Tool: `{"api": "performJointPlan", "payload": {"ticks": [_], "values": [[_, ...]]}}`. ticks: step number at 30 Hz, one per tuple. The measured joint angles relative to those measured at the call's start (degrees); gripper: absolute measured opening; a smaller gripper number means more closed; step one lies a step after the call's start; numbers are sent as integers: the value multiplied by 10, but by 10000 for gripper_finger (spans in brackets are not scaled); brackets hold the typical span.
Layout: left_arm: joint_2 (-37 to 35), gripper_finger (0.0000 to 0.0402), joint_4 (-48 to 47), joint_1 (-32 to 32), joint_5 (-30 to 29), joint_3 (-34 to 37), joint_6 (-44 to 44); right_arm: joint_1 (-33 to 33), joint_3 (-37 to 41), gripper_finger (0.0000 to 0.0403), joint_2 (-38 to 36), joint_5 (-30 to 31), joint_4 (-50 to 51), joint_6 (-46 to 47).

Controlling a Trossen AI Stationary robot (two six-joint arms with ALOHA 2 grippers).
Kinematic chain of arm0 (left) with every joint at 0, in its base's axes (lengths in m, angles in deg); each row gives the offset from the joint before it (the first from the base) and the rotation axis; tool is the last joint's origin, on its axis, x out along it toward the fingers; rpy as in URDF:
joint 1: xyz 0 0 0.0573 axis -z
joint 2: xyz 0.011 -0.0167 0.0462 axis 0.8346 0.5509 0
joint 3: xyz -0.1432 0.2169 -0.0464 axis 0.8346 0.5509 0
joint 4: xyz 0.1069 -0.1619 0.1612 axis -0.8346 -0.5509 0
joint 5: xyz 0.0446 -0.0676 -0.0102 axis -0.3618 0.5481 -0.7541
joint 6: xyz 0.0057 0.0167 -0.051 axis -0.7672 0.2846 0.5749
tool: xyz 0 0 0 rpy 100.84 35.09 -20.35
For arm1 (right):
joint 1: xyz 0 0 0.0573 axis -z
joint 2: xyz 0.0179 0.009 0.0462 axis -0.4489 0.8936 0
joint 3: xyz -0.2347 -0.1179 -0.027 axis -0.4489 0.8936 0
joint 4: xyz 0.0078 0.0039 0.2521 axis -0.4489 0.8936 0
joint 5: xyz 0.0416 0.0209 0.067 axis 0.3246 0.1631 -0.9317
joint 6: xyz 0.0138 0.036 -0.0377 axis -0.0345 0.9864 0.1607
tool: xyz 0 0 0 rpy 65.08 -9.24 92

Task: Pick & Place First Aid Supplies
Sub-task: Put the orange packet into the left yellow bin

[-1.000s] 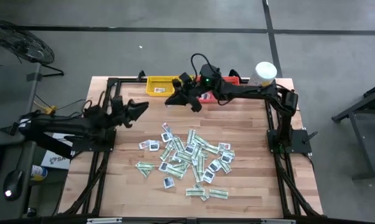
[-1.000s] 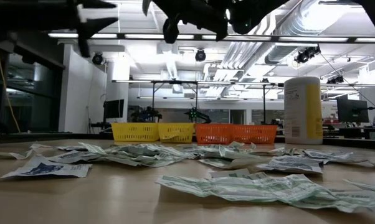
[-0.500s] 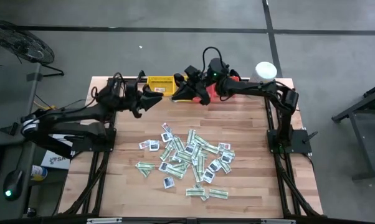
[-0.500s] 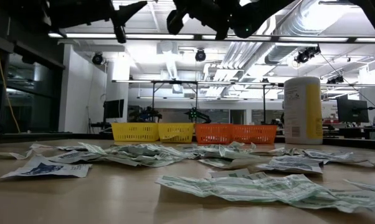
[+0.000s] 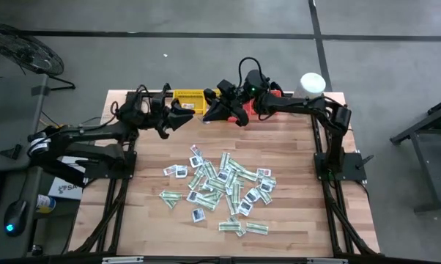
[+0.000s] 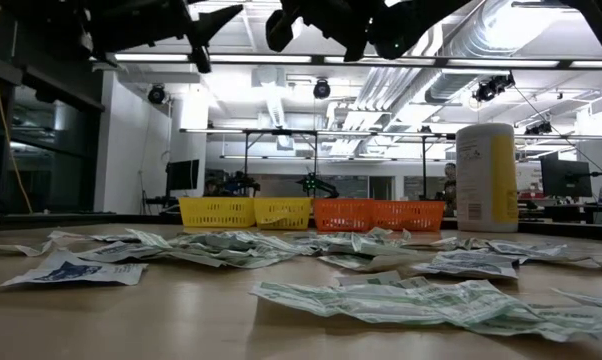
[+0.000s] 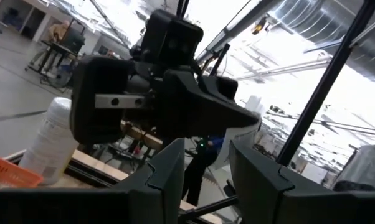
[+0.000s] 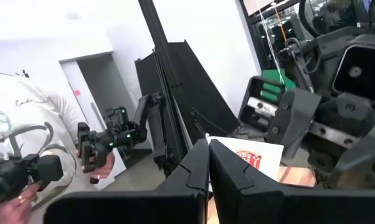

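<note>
The first aid supplies (image 5: 224,183), small flat packets, lie in a loose pile on the middle of the wooden table. Both grippers hang high over the far edge by the yellow tray (image 5: 185,97), tips facing each other. My right gripper (image 5: 206,116) is shut, and a white packet with red print (image 8: 246,152) shows at its fingertips (image 8: 208,152). My left gripper (image 5: 185,117) stands open just to its left, nothing between its fingers (image 7: 207,168). My right gripper pinches the white packet by a corner (image 8: 213,144) at the very ends of its two fingers, which point toward the table's left, a little above level. The packet sticks out beyond the tips, lifted clear of table and trays. One packet or more, I cannot tell.
A red tray (image 5: 275,94) stands to the right of the yellow one and a tall white-and-yellow canister (image 5: 312,84) at the far right corner. A dark frame runs along the table's edges. Beyond the table's left side a person's hands (image 8: 94,165) hold a device.
My left gripper has swung up and toward the table's far edge and right, from the left side to just short of my right gripper, tipping its fingers upward; its gap stays the same. My right gripper has tipped up a little, staying shut over the trays.
</note>
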Motion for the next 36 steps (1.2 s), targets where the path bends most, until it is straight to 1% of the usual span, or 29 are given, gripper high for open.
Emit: {"api": "performJointPlan", "payload": {"ticks": [5,8,11,14,18,25,27,29,35,36], "values": [[40,127,10,0,20,-28,-1,4,0,0,0,-10,0,7],[57,127,30,0,51,-41,1,5,0,0,0,-11,2,11],[59,127,32,0,76,-54,2,5,0,0,0,-10,2,11],[59,127,27,0,88,-56,4,8,0,0,0,-10,4,12],[59,127,27,0,111,-56,17,13,0,0,0,12,4,12],[59,125,27,0,98,-56,15,19,0,0,0,20,14,12],[59,116,27,0,98,-56,15,19,0,0,0,22,15,12],[59,98,27,0,97,-56,14,19,0,0,0,25,16,12],[59,14,26,0,94,-56,9,19,0,0,0,37,17,12],[59,8,25,0,94,-56,9,19,0,0,0,37,17,12]]}}
